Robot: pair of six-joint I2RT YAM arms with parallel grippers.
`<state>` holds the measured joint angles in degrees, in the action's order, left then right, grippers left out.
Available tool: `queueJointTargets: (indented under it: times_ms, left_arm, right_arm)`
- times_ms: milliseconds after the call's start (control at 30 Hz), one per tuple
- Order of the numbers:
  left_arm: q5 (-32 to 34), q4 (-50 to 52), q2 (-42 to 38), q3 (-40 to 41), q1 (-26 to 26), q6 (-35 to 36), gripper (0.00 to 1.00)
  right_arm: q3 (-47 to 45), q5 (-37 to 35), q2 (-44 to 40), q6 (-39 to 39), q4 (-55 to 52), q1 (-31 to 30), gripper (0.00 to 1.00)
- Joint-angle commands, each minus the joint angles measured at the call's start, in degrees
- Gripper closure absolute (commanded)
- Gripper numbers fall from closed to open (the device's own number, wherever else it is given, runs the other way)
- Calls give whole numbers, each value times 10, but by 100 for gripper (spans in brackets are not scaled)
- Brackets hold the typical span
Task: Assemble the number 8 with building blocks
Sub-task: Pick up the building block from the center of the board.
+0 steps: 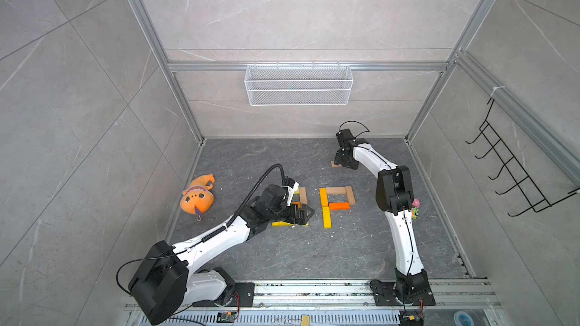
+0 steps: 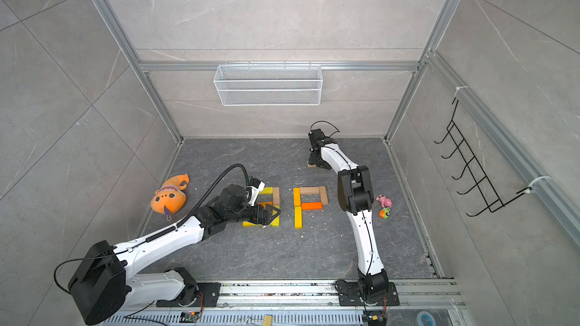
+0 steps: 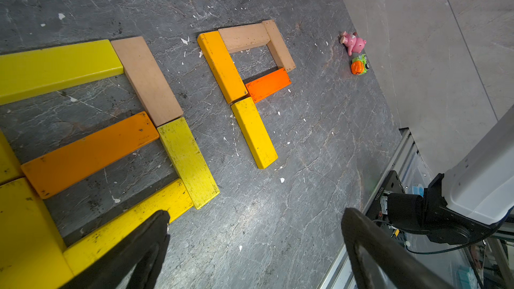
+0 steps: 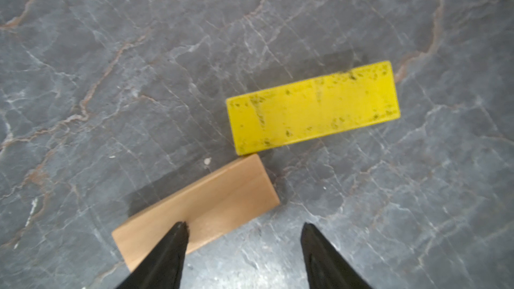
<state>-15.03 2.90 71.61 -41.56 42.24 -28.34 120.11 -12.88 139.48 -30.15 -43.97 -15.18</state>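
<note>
Left arm [image 1: 219, 239] partly hides yellow blocks [image 1: 279, 223]; right jaws cover tan block [image 1: 334, 164].

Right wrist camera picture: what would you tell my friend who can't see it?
The right gripper hangs open over a grey marbled floor, one black fingertip in front of a tan wooden block. A scuffed yellow block lies flat close beside the tan one.

No legible writing in view.
Tiny pale lettering ran along the edge of the black metal base plate [image 3: 380, 194] beside the aluminium rail, but it was too small to read.
</note>
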Motion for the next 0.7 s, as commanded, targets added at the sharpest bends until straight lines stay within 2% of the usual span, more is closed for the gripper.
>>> queueJointTargets:
  times_ms: [0, 200, 433, 667]
  left_arm:
    - [-4, -20, 5, -17, 2, -2, 0]
    - [-6, -22, 7, -23, 2, -3, 0]
    - [-2, -14, 4, -20, 2, 0, 1]
    - [-2, -18, 4, -15, 2, -1, 0]
  right_arm:
    - [-12, 17, -23, 5, 1, 3, 28]
    - [21, 27, -1, -27, -14, 3, 18]
    - [47, 40, 26, -62, -19, 3, 17]
    - [94, 23, 62, -66, -49, -3, 13]
